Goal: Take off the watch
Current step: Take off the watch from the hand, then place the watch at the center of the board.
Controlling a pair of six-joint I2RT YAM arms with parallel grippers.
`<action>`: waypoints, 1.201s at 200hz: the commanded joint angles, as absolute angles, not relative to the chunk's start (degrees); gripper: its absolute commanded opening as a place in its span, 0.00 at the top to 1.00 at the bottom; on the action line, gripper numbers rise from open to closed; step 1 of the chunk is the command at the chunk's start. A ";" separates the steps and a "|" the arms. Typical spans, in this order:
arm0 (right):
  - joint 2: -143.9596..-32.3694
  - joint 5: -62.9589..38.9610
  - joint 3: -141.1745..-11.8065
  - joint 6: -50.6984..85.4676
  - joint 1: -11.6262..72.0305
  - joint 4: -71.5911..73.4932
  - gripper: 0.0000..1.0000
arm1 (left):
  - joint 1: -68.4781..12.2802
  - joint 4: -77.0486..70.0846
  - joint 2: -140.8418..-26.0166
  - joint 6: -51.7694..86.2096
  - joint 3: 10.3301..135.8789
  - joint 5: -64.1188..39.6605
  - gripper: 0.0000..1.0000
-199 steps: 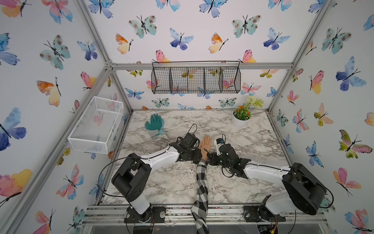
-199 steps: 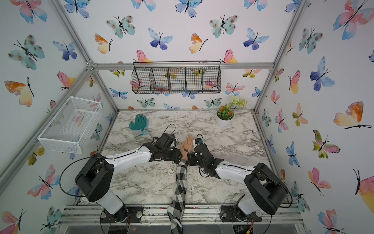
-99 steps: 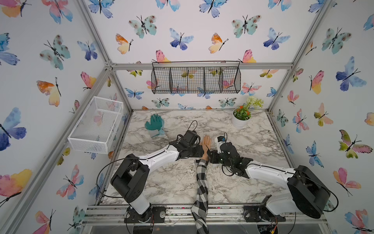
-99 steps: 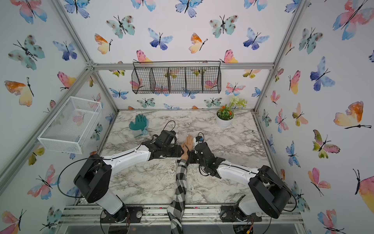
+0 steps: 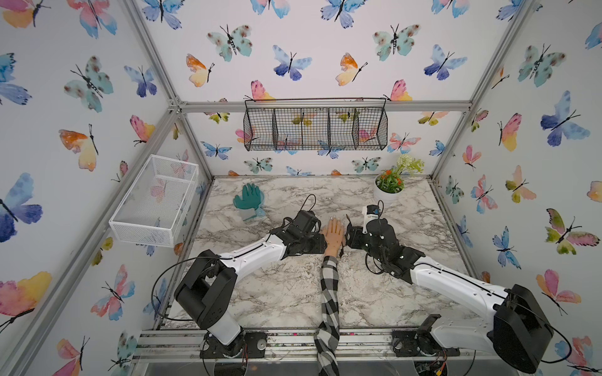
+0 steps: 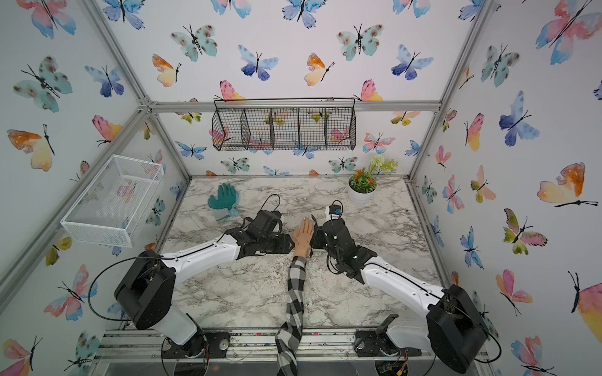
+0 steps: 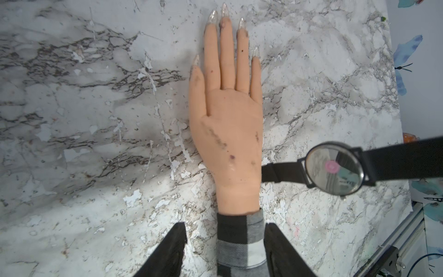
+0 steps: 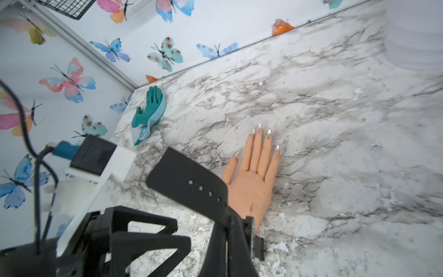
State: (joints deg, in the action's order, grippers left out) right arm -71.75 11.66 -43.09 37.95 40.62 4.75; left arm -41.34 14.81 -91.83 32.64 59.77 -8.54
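The watch (image 7: pixel 334 167), round dark dial on a black strap, is off the mannequin hand (image 7: pixel 227 124) and hangs beside its wrist. Its short strap end (image 7: pixel 275 172) is free. My right gripper (image 8: pixel 226 230) is shut on the holed strap (image 8: pixel 191 184), just to the right of the hand (image 5: pixel 333 231) in both top views (image 5: pixel 346 239) (image 6: pixel 312 241). My left gripper (image 7: pixel 225 249) is open above the plaid sleeve (image 7: pixel 239 242) below the wrist. One finger (image 7: pixel 275 249) hovers above the cloth. The other finger (image 7: pixel 172 251) stands apart, with table showing between.
A teal glove-shaped holder (image 5: pixel 249 200) lies at the back left of the marble table (image 5: pixel 286 293). A potted plant (image 5: pixel 389 188) stands back right. A white wire basket (image 5: pixel 156 201) hangs on the left wall and a black one (image 5: pixel 314 125) on the back wall.
My right gripper has carried the watch a little toward the back and right, away from the mannequin's wrist. The left gripper has hardly moved.
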 commanded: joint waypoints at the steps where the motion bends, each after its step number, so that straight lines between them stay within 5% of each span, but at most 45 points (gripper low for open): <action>1: -70.68 13.83 -43.34 35.98 37.27 1.73 0.97 | -41.13 15.47 -89.83 33.05 59.46 -6.63 0.44; 120: -74.59 9.20 -34.83 32.67 15.87 3.41 0.93 | -37.04 15.92 -88.21 32.87 60.03 -4.75 0.43; 135: -74.93 9.72 -33.18 33.34 14.78 4.18 0.83 | -35.66 16.05 -87.81 32.83 60.03 -4.23 0.41; 167: -73.17 12.23 -32.16 34.91 13.38 1.79 0.40 | -30.92 16.96 -85.56 32.27 60.13 -1.92 0.29; 181: -71.57 13.79 -32.70 35.43 12.72 -0.24 0.03 | -27.72 17.47 -84.14 32.09 60.20 -1.50 0.23; 209: -69.91 19.80 -37.77 37.59 11.04 -9.15 0.01 | -21.25 18.27 -81.65 30.72 60.86 -0.29 0.13; 223: -69.27 22.79 -40.57 38.75 10.30 -12.25 0.01 | -19.49 18.51 -80.55 29.33 61.21 2.73 0.00; 240: -69.38 25.11 -44.18 38.78 9.55 -13.92 0.02 | -18.12 18.34 -79.07 27.33 60.69 10.25 0.02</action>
